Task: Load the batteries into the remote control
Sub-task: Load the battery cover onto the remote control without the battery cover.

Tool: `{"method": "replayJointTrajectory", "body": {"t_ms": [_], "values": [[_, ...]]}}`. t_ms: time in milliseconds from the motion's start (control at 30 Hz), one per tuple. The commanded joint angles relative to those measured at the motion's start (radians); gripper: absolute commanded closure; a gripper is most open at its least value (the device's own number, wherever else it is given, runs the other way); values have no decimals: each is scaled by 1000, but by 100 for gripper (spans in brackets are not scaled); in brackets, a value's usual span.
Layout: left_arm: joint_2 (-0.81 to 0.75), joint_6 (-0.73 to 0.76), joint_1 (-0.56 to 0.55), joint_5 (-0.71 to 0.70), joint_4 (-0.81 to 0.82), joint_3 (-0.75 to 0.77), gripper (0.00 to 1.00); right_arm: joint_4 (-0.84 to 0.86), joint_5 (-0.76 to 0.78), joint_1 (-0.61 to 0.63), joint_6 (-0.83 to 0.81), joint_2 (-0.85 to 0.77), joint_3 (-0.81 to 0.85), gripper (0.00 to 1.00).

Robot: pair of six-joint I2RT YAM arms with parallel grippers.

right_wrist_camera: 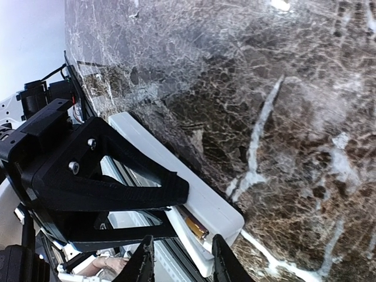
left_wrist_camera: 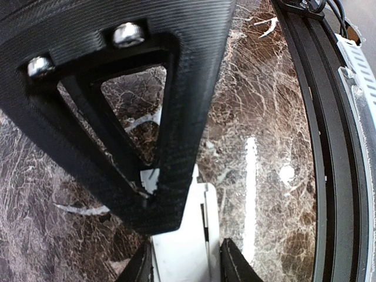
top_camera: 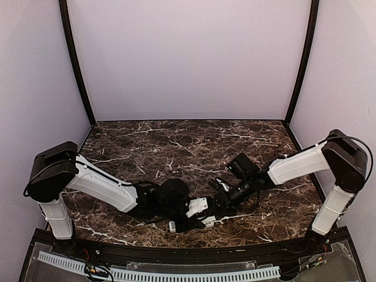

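**Left jaws (left_wrist_camera: 187, 252) pinch the remote; right jaws (right_wrist_camera: 182, 244) stand spread beside it**

- Tabletop (top_camera: 176, 147): dark marble. All the work sits at its 6 o'clock edge in the top view.
- Left arm (top_camera: 103, 185) reaches in from 9 o'clock and right arm (top_camera: 294, 164) from 3 o'clock. Their tips are crowded together.
- Remote control (right_wrist_camera: 211, 205): a white slab, clamped across its width by the left jaws. Cannot tell whether it is lifted or resting.
- Right jaws: apart, with nothing visibly gripped, just over the remote's end.
- Brownish strip (right_wrist_camera: 191, 222) at that end: contact or cell, cannot tell.
- Batteries: none identifiable in any view.

Judgement: the step in hand looks like seating a cell in the bay.

1. The left side should hold firm and level, with the bay turned toward the right jaws.
2. The right side should approach along the bay's long axis and push the cell against the spring end first.
3. It should then lay the other end down and release only once the cell sits flush.

Risk: the fingers are crowded, and a knock could twist the remote in its pinch.
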Motion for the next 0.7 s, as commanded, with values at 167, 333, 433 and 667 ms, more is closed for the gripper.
{"method": "replayJointTrajectory", "body": {"t_ms": [167, 333, 433, 667], "values": [[23, 19, -13, 35, -87, -30, 88, -172, 135, 5, -58, -53, 38, 67], [20, 19, -13, 34, -87, -28, 75, -186, 147, 4, -66, -59, 42, 66], [16, 20, -13, 32, -89, -28, 70, -182, 148, 4, -66, -59, 43, 66], [-7, 20, -13, 30, -96, -31, 61, -158, 131, 6, -51, -54, 31, 69]]}}
